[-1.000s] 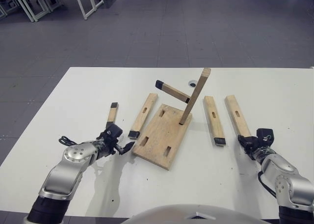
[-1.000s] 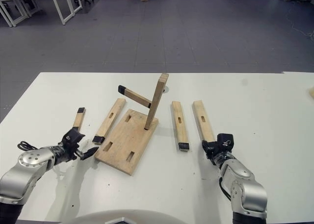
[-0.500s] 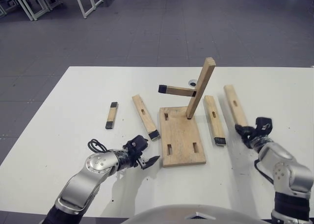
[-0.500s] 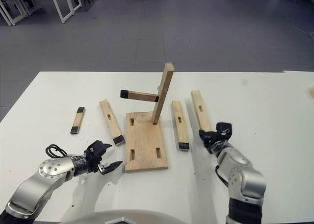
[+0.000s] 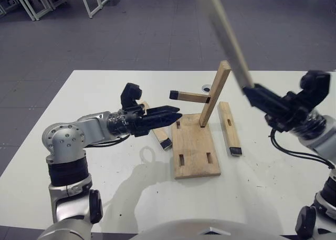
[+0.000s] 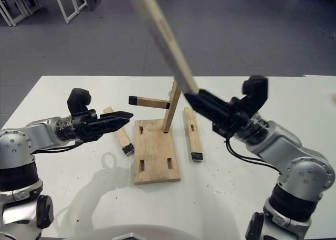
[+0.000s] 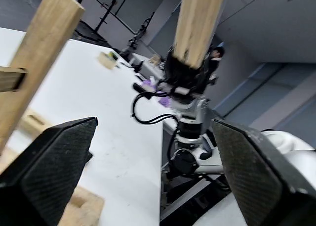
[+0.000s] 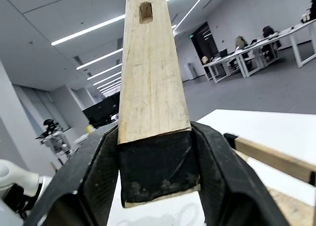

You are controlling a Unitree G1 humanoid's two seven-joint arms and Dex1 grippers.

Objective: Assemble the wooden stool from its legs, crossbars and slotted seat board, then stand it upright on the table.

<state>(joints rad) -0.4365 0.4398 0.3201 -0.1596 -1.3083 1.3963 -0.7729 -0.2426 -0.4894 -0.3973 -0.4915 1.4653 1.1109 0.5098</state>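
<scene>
Leg (image 6: pixel 162 38) slanting upward in right gripper (image 6: pixel 192 98)

White table (image 5: pixel 273 182): seat board (image 5: pixel 191 145), left leg (image 5: pixel 159 136), right leg (image 5: pixel 229 127).

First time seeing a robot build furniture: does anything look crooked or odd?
Yes. The standing leg slotted into the seat board leans to one side rather than upright, its crossbar jutting out. The right gripper holds a second leg aloft.
</scene>
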